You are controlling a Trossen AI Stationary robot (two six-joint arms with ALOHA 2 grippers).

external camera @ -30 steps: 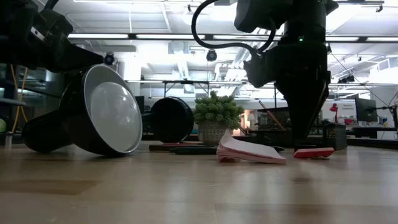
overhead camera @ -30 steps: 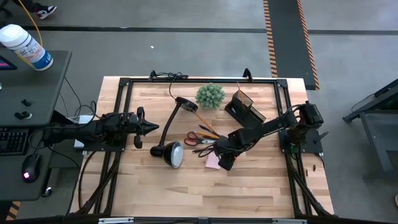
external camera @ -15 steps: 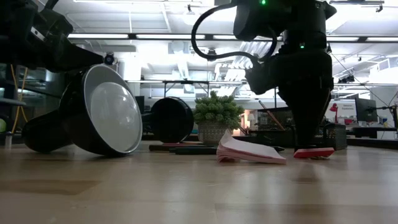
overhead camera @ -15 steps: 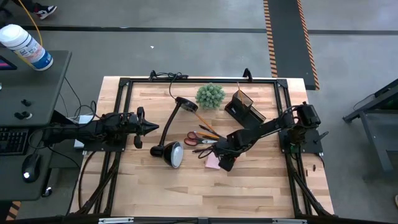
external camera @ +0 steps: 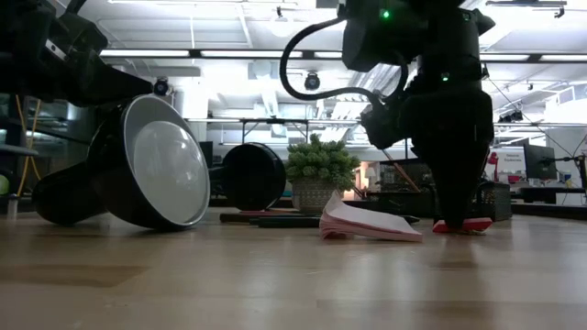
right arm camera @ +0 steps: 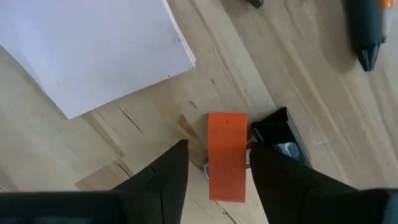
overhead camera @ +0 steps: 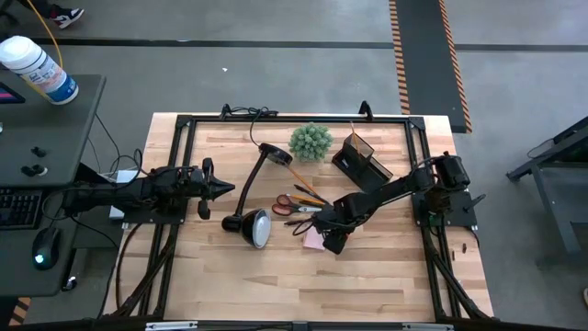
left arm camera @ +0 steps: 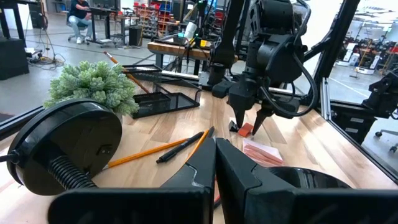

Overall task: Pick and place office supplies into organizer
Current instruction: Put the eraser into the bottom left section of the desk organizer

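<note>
My right gripper (right arm camera: pixel 214 163) stands down on the table mid-way, its 2 fingers spread either side of 1 small orange piece (right arm camera: pixel 225 155), gripping nothing yet; 1 pink sticky-note pad (overhead camera: pixel 315 239) lies just beside. Farther: 1 pair of scissors (overhead camera: pixel 292 204), 1 organizer (overhead camera: pixel 361 158) near the far edge. My left gripper (overhead camera: pixel 223 189) waits closed, empty.

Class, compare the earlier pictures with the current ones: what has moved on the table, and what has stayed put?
The right pincer has come lower, its open fingers now straddling the small orange eraser beside the pink notepad. Nothing is gripped yet. The left pincer, lamp, scissors and organizer stayed put.
</note>
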